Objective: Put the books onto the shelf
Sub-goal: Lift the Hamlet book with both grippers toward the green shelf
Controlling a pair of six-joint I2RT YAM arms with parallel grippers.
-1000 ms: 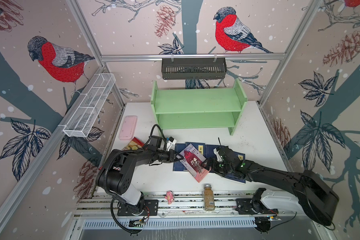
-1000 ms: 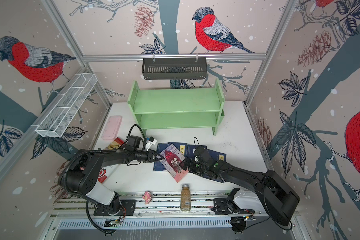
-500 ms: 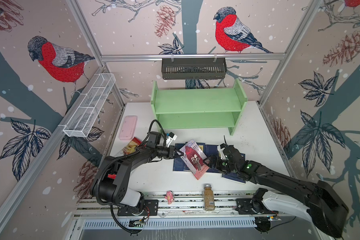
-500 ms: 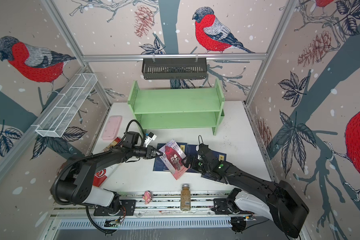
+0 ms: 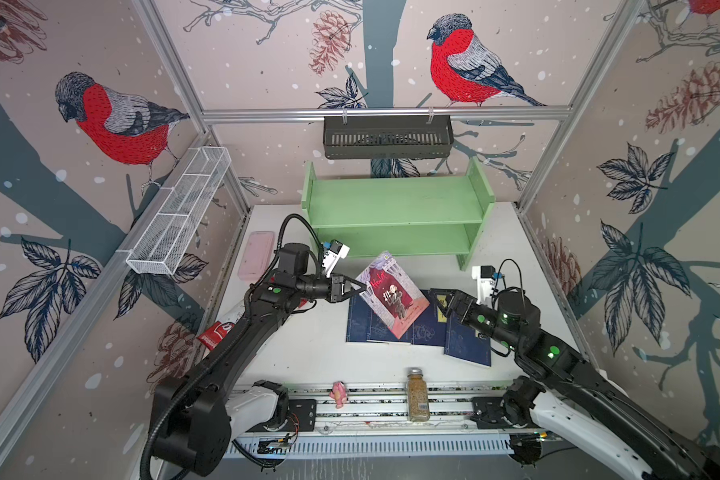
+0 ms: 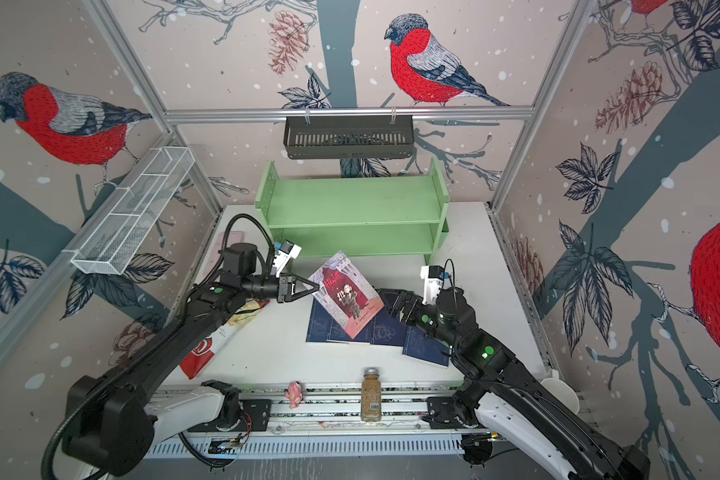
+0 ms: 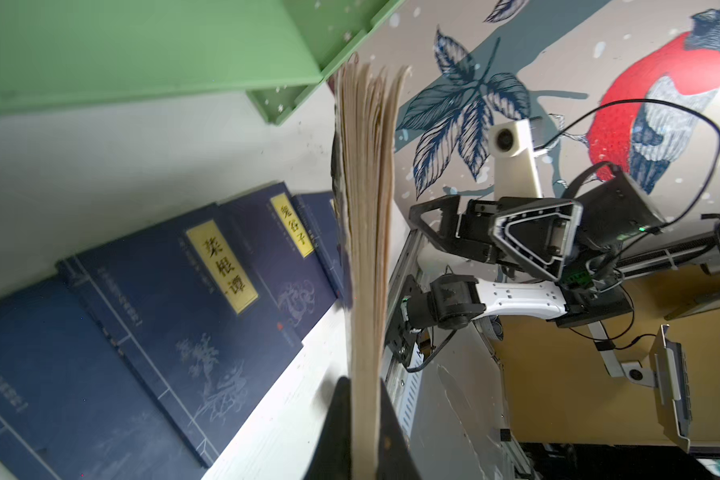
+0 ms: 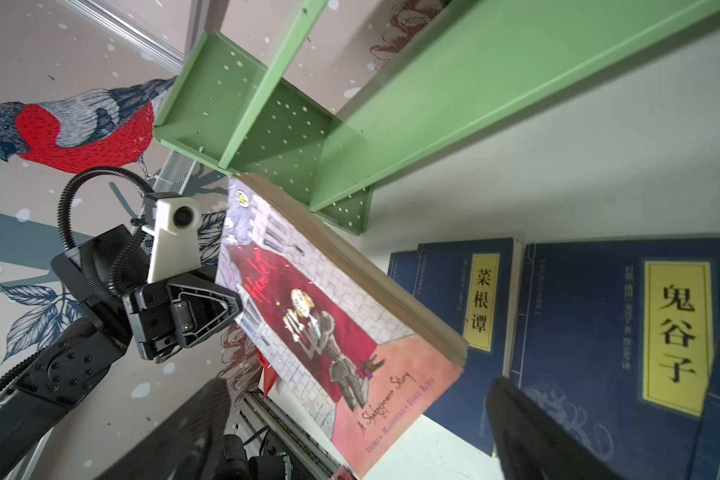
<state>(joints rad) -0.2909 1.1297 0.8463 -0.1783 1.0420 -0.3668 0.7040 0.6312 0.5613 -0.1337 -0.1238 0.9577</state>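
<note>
1. The left gripper (image 5: 361, 286) is clamped tight on the left edge of the pink-red book (image 5: 393, 297). It holds the book tilted, with the cover facing up. In the left wrist view the book's pages (image 7: 368, 208) run edge-on out from between the gripper's fingers (image 7: 385, 440).
2. The right gripper (image 5: 438, 300) has its jaws spread wide and holds nothing. It sits just beside the right edge of the pink-red book, high over the navy books (image 5: 427, 330).
3. The desk (image 5: 308, 353) carries the navy books.
4. The shelf (image 5: 395, 203) stands upright at the back of the desk, beyond both grippers.
5. The navy books lie flat and overlapping on the desk in front of the shelf, between the two arms. They are seen in both top views (image 6: 385, 330).
6. The pink-red book's lower corner is over the navy books, and whether it touches them I cannot tell. Its upper corner points toward the shelf's lower tier.
</note>
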